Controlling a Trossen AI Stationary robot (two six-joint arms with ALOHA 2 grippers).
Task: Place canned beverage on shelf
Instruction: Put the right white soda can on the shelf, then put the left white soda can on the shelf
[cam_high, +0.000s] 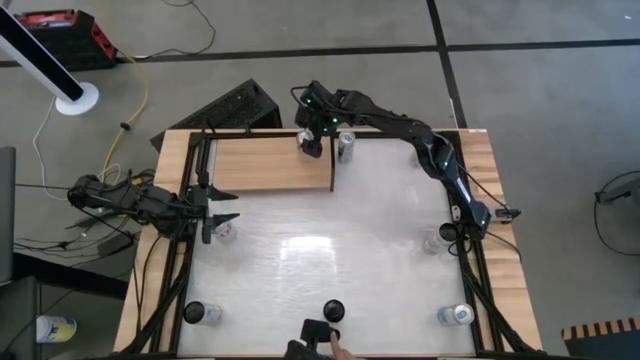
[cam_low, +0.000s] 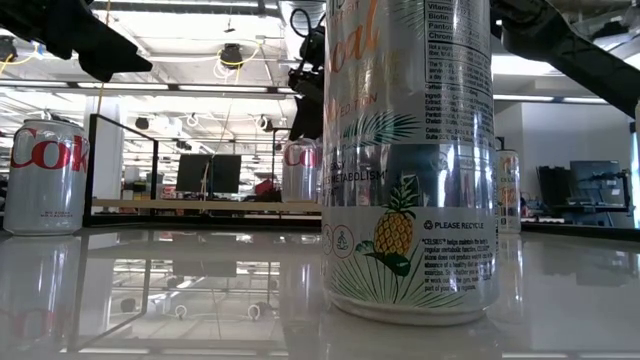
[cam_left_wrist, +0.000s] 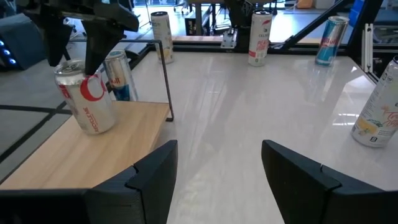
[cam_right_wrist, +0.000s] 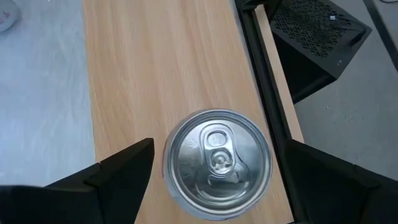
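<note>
**Canned beverage on shelf, right gripper open around it**

Canned beverage (cam_high: 305, 137), high view: a silver can at the right end of the shelf (cam_high: 262, 163), near the far rail. My right gripper (cam_high: 314, 143) sits directly over it, arm reaching in from the right side of the table (cam_high: 330, 250). My left gripper (cam_high: 222, 209) hangs at the left edge of the table, fingers apart, holding nothing, with a can (cam_high: 228, 232) just beside it. Another can (cam_high: 346, 145) stands on the white table just right of the shelf. More cans sit at the near left (cam_high: 212, 314), near right (cam_high: 460, 315) and right edge (cam_high: 431, 241).

Low view: a tall pineapple-print can (cam_low: 410, 160) fills the foreground. A red-lettered can (cam_low: 46, 177) stands far left. The shelf's wood edge (cam_low: 200, 205) shows in the distance, with the silver can (cam_low: 302, 170) on it under a dark gripper.

Left wrist view: my left fingers (cam_left_wrist: 149, 180) stand wide apart over bare table. Across the table the right gripper (cam_left_wrist: 78, 43) straddles the red-and-silver can (cam_left_wrist: 87, 96), which stands on the wood panel (cam_left_wrist: 93, 149). A blue-and-silver can (cam_left_wrist: 119, 76) stands just behind it.

Right wrist view: can top with pull tab (cam_right_wrist: 217, 163), seen from above, on the wood shelf (cam_right_wrist: 155, 68) close to the black rail (cam_right_wrist: 264, 81). My right fingers (cam_right_wrist: 121, 171) stand on either side of the can with a visible gap, spread wide, not clamping it.
</note>
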